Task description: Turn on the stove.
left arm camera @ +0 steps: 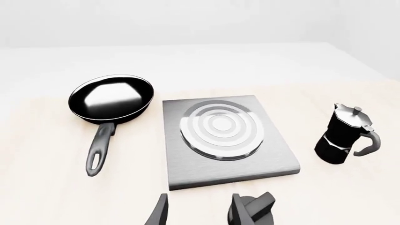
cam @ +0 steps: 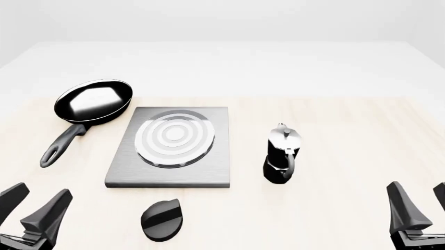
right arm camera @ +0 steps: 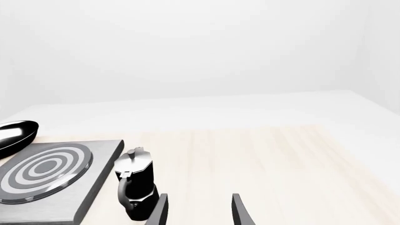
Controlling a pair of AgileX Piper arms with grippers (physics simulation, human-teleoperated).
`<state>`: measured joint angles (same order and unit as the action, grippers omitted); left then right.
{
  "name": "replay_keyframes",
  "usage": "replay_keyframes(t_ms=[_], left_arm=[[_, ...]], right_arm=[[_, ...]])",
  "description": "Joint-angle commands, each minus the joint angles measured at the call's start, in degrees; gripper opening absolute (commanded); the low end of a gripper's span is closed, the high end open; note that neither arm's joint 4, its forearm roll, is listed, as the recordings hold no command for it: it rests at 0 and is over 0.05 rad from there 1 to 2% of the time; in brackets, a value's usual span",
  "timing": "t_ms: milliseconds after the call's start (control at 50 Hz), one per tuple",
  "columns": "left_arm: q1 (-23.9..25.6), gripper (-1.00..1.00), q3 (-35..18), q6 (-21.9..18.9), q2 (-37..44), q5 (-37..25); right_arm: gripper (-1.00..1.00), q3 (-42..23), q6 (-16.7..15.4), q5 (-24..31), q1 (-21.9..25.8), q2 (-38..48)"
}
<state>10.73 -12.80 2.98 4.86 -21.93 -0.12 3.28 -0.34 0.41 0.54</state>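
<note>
The stove (cam: 174, 172) is a flat square grey metal slab with silver burner rings, left of the table's middle; it also shows in the left wrist view (left arm camera: 181, 164) and the right wrist view (right arm camera: 100, 154). Its black ridged knob (cam: 163, 220) lies on the table just in front of the slab; the left wrist view shows it (left arm camera: 253, 208) near one finger. My left gripper (cam: 31, 205) is open and empty at the front left, left of the knob. My right gripper (cam: 420, 200) is open and empty at the front right.
A black frying pan (cam: 93, 100) lies left of and behind the stove, handle toward the front. A black-and-silver moka pot (cam: 282, 153) stands upright right of the stove. The tabletop (cam: 347, 135) is pale wood.
</note>
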Motion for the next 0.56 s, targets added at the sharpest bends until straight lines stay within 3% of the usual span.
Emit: replay_keyframes(t_ms=[20, 60, 80, 100, 280, 560], left_arm=[[0.65, 1.00, -1.06, 0.34, -4.85, -1.33], [1.01, 1.00, -0.88, 1.65, -4.85, -0.76], [0.39, 1.00, -0.76, 0.47, -4.85, -0.09], [0.73, 1.00, -0.93, 2.40, -4.85, -0.03], [0.78, 1.00, 0.21, 0.08, -4.85, 1.85], [-0.72, 1.00, 0.24, 0.57, -4.86, -1.45]], right_arm=[[1.00, 0.00, 0.18, 0.11, 0.00, -0.19], [1.00, -0.01, 0.24, 0.14, -0.04, -0.33], [1.00, -0.02, 0.28, 0.15, -0.06, -0.33], [1.00, -0.05, 0.34, 0.13, -0.09, -0.36], [1.00, -0.04, 0.28, -0.06, -0.12, -0.46], [1.00, -0.05, 0.34, -0.27, -0.16, -0.50]])
